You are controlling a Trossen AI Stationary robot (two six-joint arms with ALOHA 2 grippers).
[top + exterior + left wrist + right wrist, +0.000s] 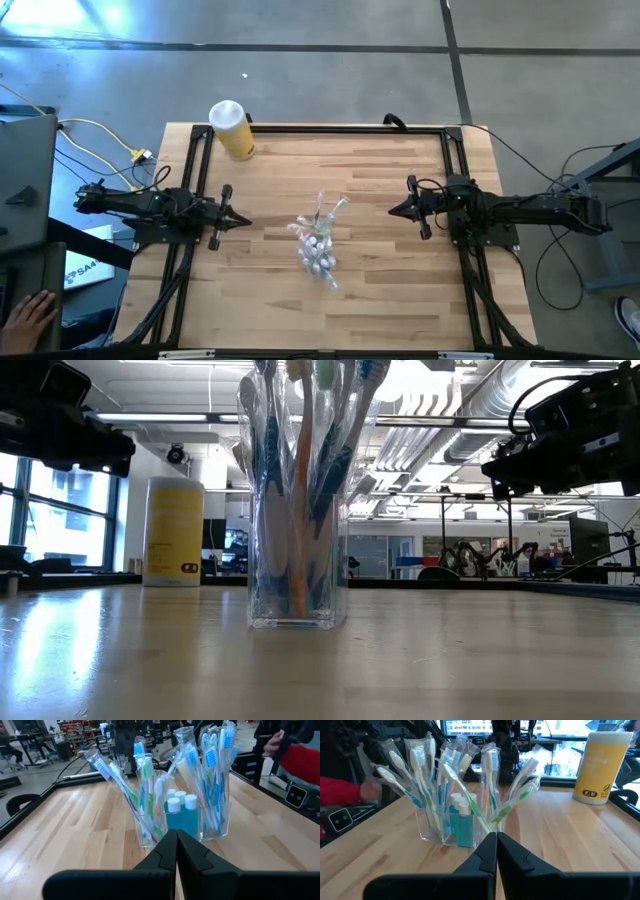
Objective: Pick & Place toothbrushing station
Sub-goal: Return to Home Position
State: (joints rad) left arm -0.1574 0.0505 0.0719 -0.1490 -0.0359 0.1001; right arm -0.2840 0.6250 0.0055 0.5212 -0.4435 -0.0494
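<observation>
**Cup of toothbrushes at mid-surface, both arms clear of it**

The clear cup (318, 245) stands upright near the middle of the wooden surface (400, 290). It holds wrapped toothbrushes (210, 760) and teal white-capped tubes (182, 815). The left end effector (243, 222) and the right end effector (393, 210) hover on either side of the cup, well apart from it. Both have their fingers pressed together and hold nothing. A yellow bottle (232, 130) stands at the far left corner.

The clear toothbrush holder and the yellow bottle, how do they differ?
The holder is see-through; the bottle is solid yellow. The holder is open-topped, packed with toothbrushes and teal tubes; the bottle is shut by a white cap. The holder stands mid-table; the bottle stands at a corner on the left arm's side. Both are upright on the wooden table.
</observation>
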